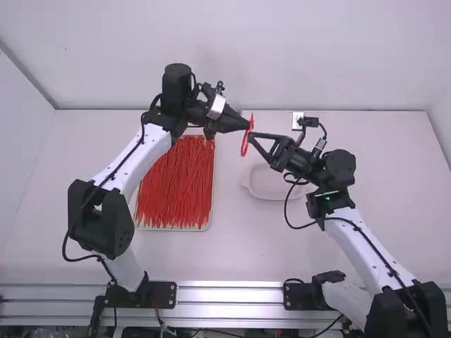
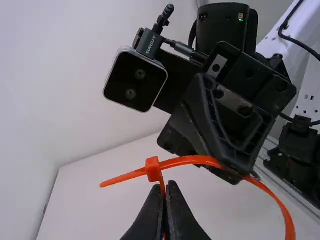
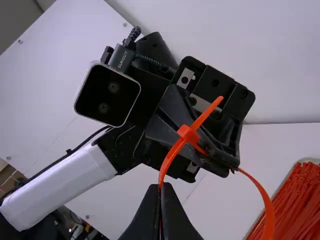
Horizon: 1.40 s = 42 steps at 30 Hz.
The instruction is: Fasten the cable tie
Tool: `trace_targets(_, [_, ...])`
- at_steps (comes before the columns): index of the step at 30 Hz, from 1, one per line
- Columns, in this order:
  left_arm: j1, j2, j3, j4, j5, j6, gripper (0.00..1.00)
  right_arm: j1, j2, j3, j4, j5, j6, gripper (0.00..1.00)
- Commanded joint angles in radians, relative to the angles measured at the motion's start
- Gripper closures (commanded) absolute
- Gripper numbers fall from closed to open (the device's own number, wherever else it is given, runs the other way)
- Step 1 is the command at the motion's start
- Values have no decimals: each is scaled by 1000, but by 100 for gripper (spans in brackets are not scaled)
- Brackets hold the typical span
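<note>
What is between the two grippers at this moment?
Only the red cable tie, bent into a loop, in the high view; the left gripper and right gripper are both shut on it.

White walls (image 1: 296, 42) — white table (image 1: 232, 239)

The cable tie (image 2: 192, 161) is seen to be of smooth, faintly glossy orange-red plastic, as are the loose ties (image 1: 176, 186) heaped on a pale matt board (image 1: 176, 229). The left gripper (image 2: 164, 189) and right gripper (image 3: 160, 189) are made of matt black plastic. The table (image 1: 232, 246) is finished in smooth matt white.
</note>
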Motion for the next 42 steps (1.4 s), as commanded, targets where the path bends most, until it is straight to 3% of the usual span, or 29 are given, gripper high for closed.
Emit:
trace_targets(1, [-6, -14, -6, -2, 34, 1, 98, -31, 2, 35, 13, 35, 3, 100])
trace_targets(42, [-72, -23, -6, -8, 34, -25, 99, -47, 3, 35, 35, 156, -40, 100])
